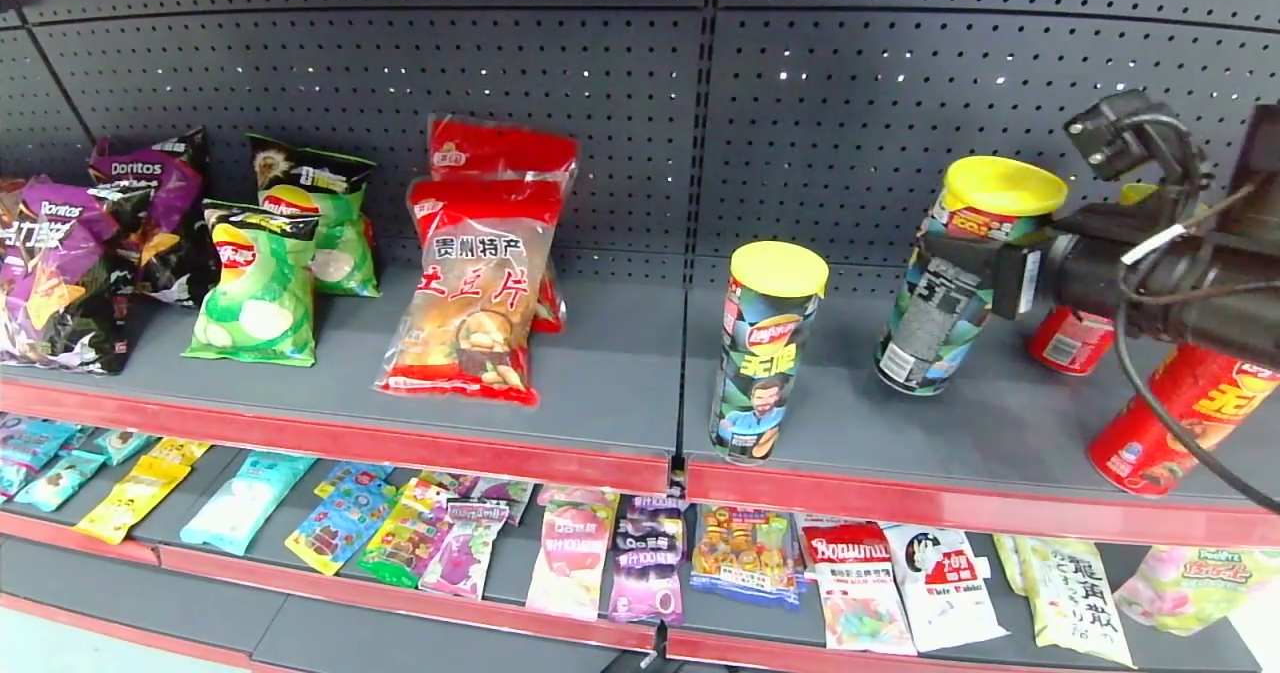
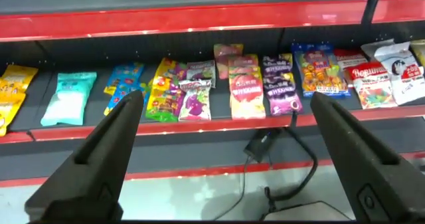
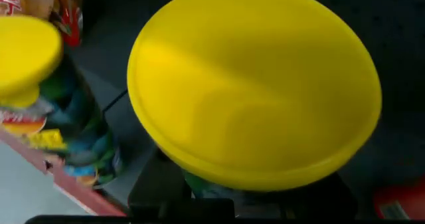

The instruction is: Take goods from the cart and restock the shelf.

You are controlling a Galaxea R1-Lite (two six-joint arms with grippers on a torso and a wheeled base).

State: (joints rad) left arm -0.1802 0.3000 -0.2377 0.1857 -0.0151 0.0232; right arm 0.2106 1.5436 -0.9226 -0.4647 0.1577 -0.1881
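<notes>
Tilted chip can point(image 1: 930, 303), lid point(image 1: 1004, 185) uppermost, apparently gripped

Glossy plastic can lid point(image 3: 255, 84), matt metal shelf point(image 1: 610, 353)

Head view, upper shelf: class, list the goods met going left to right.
purple chip bags → green chip bags → red snack bags → upright yellow-lidded can → tilted can in the right gripper → red can

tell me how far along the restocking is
Done: one yellow-lidded can stands upright at the front edge of the upper shelf. In hand: the right gripper holds a second can, tilted, over that shelf; it is not yet set down. Remaining: stand it upright and release. The left gripper is open and empty.
</notes>
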